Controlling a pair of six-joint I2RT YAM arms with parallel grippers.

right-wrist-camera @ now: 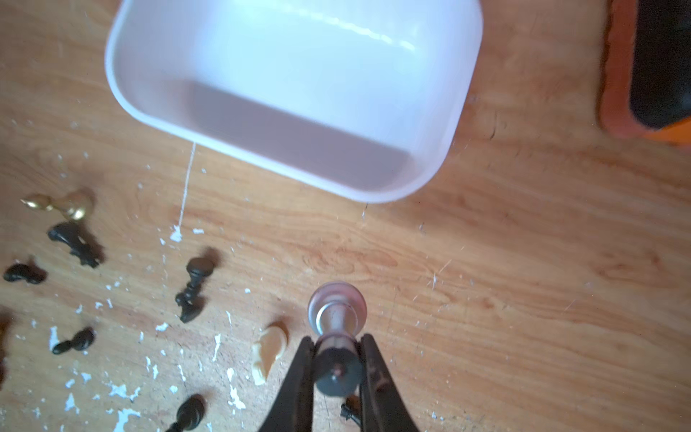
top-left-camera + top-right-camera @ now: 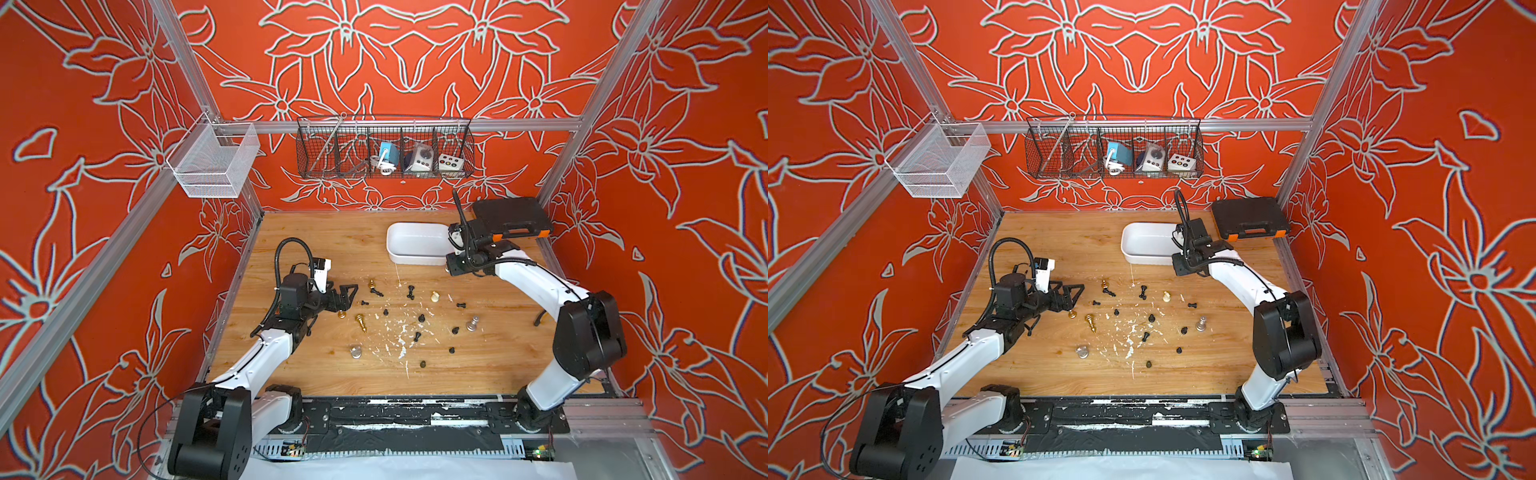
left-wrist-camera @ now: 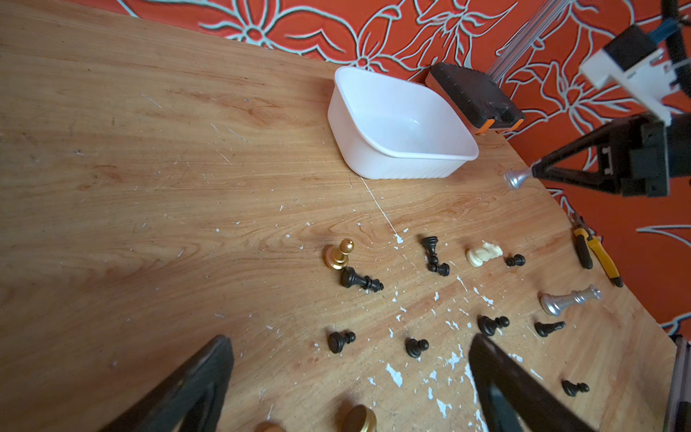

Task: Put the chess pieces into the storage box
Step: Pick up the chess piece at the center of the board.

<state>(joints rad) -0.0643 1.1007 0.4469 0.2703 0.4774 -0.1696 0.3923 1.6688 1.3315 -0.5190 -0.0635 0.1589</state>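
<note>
The white storage box (image 2: 415, 259) (image 2: 1146, 259) (image 3: 392, 168) (image 1: 299, 146) stands at the back of the wooden table, and nothing shows inside it. My right gripper (image 1: 338, 342) (image 3: 533, 172) is shut on a silver chess piece (image 1: 336, 310) (image 3: 516, 178), held above the table just short of the box's near wall. Several chess pieces lie scattered mid-table: black pawns (image 2: 421, 318), a cream knight (image 2: 434, 296), gold ones (image 2: 360, 323) and silver ones (image 2: 473, 323). At the scatter's left edge my left gripper (image 2: 347, 297) (image 2: 1073, 297) (image 3: 349, 340) stands open over a gold piece (image 3: 361, 419).
A black case with orange latches (image 2: 513, 218) (image 2: 1250, 218) lies at the back right, beside the box. Yellow-handled pliers (image 3: 594, 254) lie near the table's right edge. A wire basket (image 2: 384, 153) and a white mesh basket (image 2: 214, 162) hang above. White flecks (image 2: 401, 336) mark the wood.
</note>
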